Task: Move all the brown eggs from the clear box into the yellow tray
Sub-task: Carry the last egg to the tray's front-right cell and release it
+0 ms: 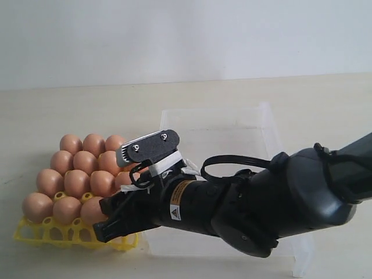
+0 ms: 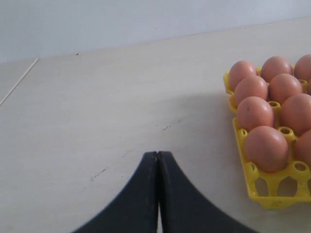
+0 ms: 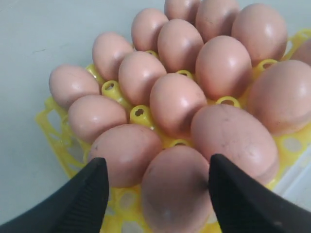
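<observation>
Eggs [image 1: 77, 181] in tray [image 1: 34, 232], tray left of box [image 1: 232, 125], both on table [image 1: 58, 116]

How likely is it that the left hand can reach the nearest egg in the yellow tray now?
Probably yes: only bare table lies between the left hand and that corner egg in the yellow tray, though the hand is shut.

Glossy black right arm [image 1: 290, 197], fitted with a looped cable [image 1: 229, 157], white ties [image 1: 157, 167], a warning label [image 1: 175, 213] and a grey plate [image 1: 148, 146] held by two screws [image 1: 164, 137]. Tapered black fingers [image 2: 138, 204] are seen on the left tool [image 2: 158, 155] and right tool [image 3: 158, 167].
</observation>
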Robot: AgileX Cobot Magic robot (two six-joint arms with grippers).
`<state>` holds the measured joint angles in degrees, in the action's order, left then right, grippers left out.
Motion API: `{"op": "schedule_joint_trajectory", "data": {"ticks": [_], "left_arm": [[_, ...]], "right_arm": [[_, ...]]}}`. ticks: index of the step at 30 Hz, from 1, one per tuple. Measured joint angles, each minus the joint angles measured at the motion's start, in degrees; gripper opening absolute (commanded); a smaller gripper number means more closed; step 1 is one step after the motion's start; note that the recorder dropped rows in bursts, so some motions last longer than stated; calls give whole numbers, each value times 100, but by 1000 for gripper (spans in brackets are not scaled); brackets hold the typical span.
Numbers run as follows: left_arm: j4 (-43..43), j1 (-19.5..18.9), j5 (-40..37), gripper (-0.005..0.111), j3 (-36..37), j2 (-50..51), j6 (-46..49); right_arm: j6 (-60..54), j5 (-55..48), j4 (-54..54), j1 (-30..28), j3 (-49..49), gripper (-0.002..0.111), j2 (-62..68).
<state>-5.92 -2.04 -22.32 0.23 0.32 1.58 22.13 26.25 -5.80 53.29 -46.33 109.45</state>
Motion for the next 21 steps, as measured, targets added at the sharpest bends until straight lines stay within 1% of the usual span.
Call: {"op": "schedule_joint_trajectory", "data": {"ticks": [3, 5, 8, 9, 11, 13, 17, 21], "left_arm": [[0, 0, 0, 0, 0, 0, 0], [0, 0, 0, 0, 0, 0, 0], [0, 0, 0, 0, 0, 0, 0], [0, 0, 0, 0, 0, 0, 0], [0, 0, 0, 0, 0, 0, 0], [0, 0, 0, 0, 0, 0, 0], [0, 0, 0, 0, 0, 0, 0], [0, 0, 0, 0, 0, 0, 0]], "right_arm": [[-183, -163, 131, 0, 0, 41, -297], [-600, -383, 308, 0, 0, 28, -602], [-1571, -954, 806, 0, 0, 3, -1131], [-1996, -1172, 1037, 0, 0, 0, -1327], [-2848, -1547, 1489, 0, 0, 0, -1669], [-3453, -1916, 1827, 0, 0, 0, -1993], [-3907, -2359, 1979, 0, 4, 0, -2370], [-4073, -2056, 2003, -257, 4, 0, -2497]]}}
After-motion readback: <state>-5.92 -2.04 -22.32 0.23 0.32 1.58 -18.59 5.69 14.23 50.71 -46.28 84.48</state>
